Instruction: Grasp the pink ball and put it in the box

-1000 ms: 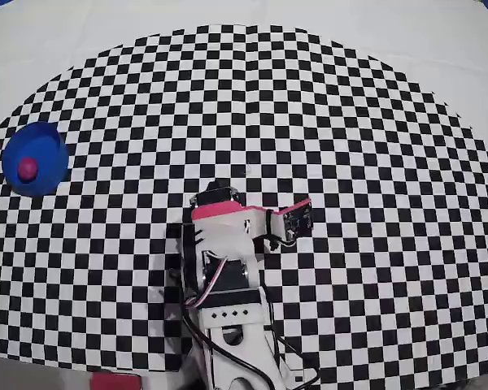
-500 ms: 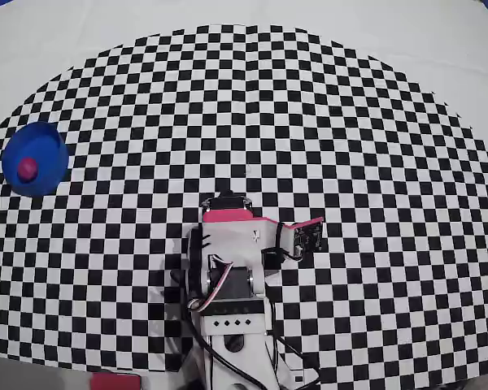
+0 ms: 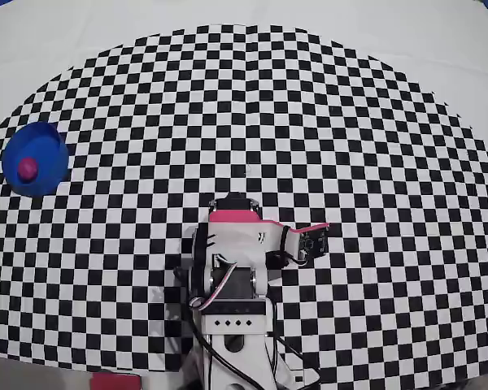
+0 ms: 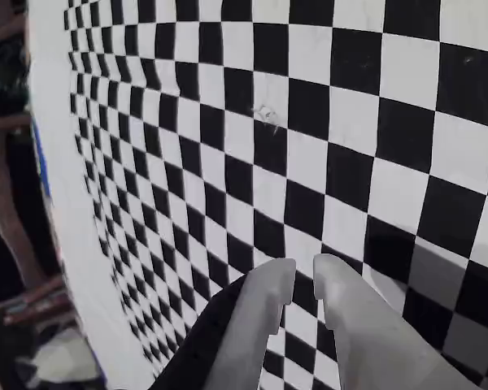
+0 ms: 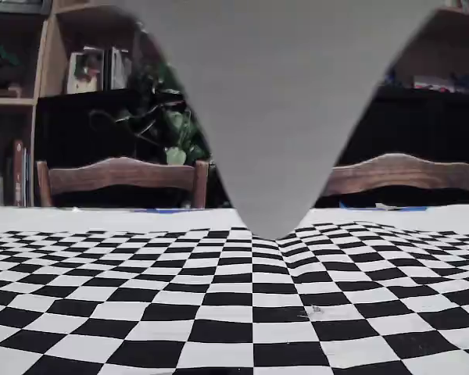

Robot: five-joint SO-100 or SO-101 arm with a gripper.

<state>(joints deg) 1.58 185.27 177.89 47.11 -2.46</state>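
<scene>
In the overhead view the pink ball [image 3: 27, 168] lies inside the blue box [image 3: 36, 158], which stands at the far left edge of the checkered mat [image 3: 350, 122] on the worktop. The white robot arm [image 3: 236, 276] sits folded near the mat's lower middle, well apart from the box, with its pink plate [image 3: 233, 216] on top. In the wrist view the fingers [image 4: 302, 283] are empty and nearly together, only a narrow slit between their tips, above bare checker squares. In the fixed view, two wooden chairs [image 5: 125, 178] stand beyond the mat's far edge.
</scene>
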